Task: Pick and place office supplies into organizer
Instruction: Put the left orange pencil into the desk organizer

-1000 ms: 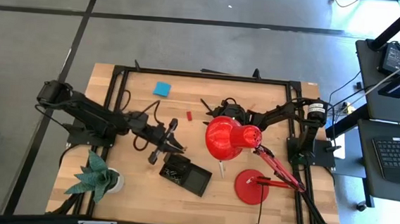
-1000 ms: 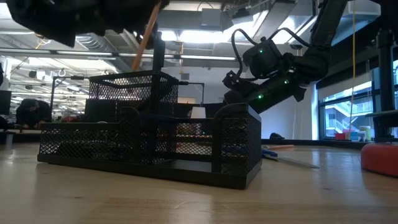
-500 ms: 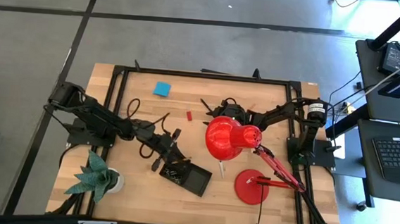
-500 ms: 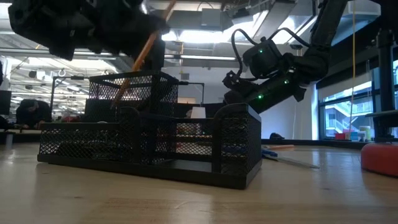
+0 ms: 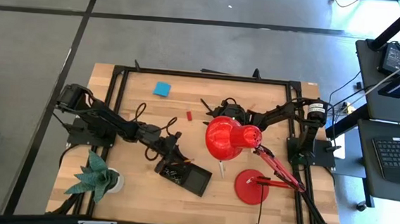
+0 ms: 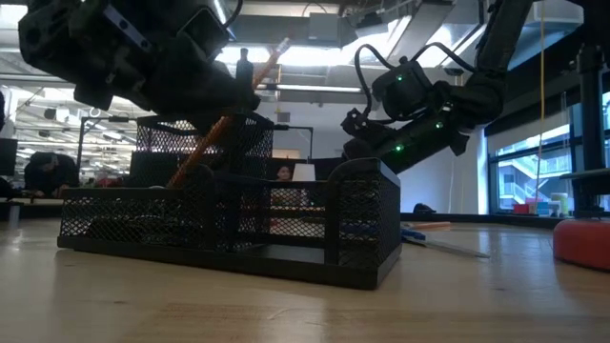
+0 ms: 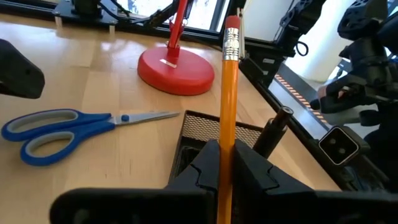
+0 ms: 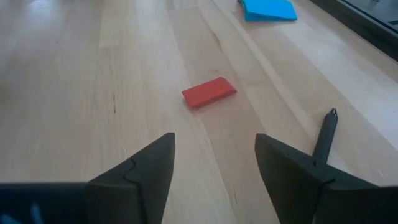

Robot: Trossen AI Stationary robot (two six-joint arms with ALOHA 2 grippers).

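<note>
My left gripper [image 5: 174, 155] hangs over the black mesh organizer [image 5: 185, 176], shut on a wooden pencil [image 7: 227, 106]. In the low view the pencil [image 6: 221, 122] slants, its lower end behind the organizer's mesh wall [image 6: 191, 205]. A black pen [image 7: 272, 132] stands in the organizer. My right gripper [image 8: 214, 168] is open and waits low over the table behind the lamp shade [image 5: 228, 139], with the tiny red piece [image 8: 209, 91], a black pen [image 8: 324, 134] and the blue sticky-note pad [image 8: 267, 9] lying flat ahead of it. Blue-handled scissors [image 7: 62, 127] lie flat beside the organizer. My left gripper pinches the pencil's shaft [image 7: 224, 146] between its two fingers [image 7: 204, 169], which lie across it. The eraser end [image 7: 232, 28] sticks out past the fingers. The pencil is tilted, eraser end up [image 6: 282, 46], lower end [image 6: 176, 176] down inside the organizer; whether it touches the floor there I cannot tell.
The red desk lamp's round base [image 5: 251, 186] sits right of the organizer and its shade stands over the table's middle. The green paper plant [image 5: 97, 175] is at the near left corner. The black frame rail [image 5: 202, 75] runs along the far side.
My left gripper has moved down over the organizer. The pencil has tipped from near upright to a clear slant, and its lower end has gone down behind the organizer's mesh wall. The right arm has kept still.
</note>
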